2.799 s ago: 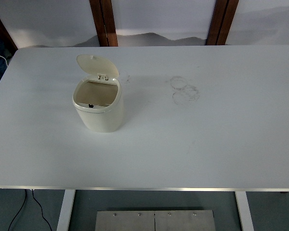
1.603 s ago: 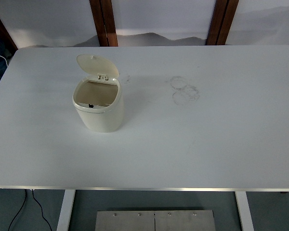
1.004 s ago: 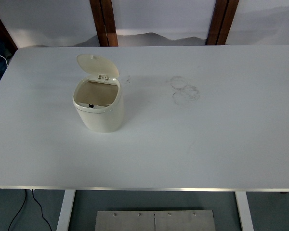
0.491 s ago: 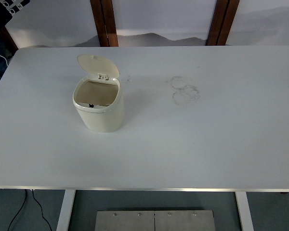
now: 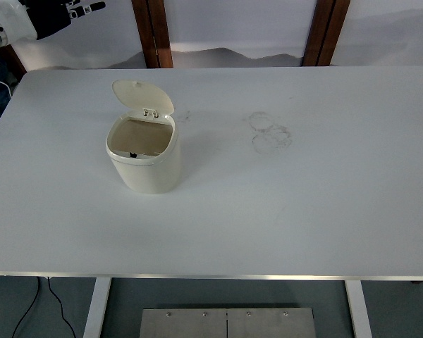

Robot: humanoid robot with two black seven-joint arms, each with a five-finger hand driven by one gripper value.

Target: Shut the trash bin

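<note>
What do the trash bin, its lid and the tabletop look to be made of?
Trash bin: probably cream plastic, smooth and slightly glossy, with rounded moulded walls. Lid, standing open at the back: the same cream plastic by its look, thin, on a small hinge. Table: seemingly white laminate or coated board, matte, with faint ring marks and a thin pale edge band.

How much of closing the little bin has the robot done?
Nothing is done yet: the trash bin stands with its lid tipped up at the back, the inside showing. In hand: the left hand shows at the top left corner, far from the bin, touching nothing. Left to do: reach the lid and push it down shut.
</note>
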